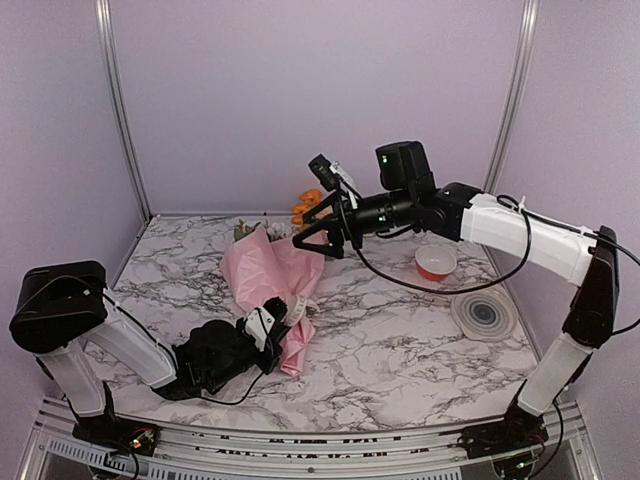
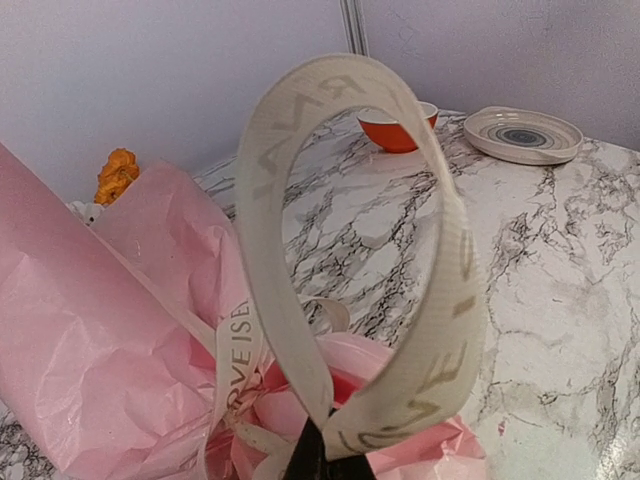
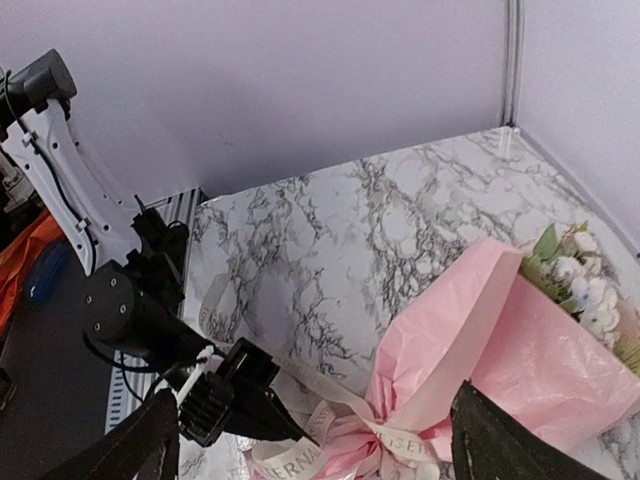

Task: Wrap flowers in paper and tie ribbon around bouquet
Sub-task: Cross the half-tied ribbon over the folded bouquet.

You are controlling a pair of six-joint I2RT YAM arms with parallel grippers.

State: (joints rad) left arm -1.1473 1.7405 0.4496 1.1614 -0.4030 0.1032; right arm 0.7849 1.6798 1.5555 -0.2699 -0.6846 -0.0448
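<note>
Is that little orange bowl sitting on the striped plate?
No: the orange bowl stands by itself on the marble table, next to the striped plate and apart from it.

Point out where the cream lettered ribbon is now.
Top view: the cream lettered ribbon lies left of centre on the marble table, wrapped round the narrow end of the pink paper bouquet, with one loop pinched in the left pincer.

Bouquet (image 1: 268,272) centre (bowl (image 1: 436,264), plate (image 1: 484,315) right)

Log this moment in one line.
left gripper shut on ribbon loop | right gripper open over bouquet | ribbon round pink paper | flowers wrapped
</note>
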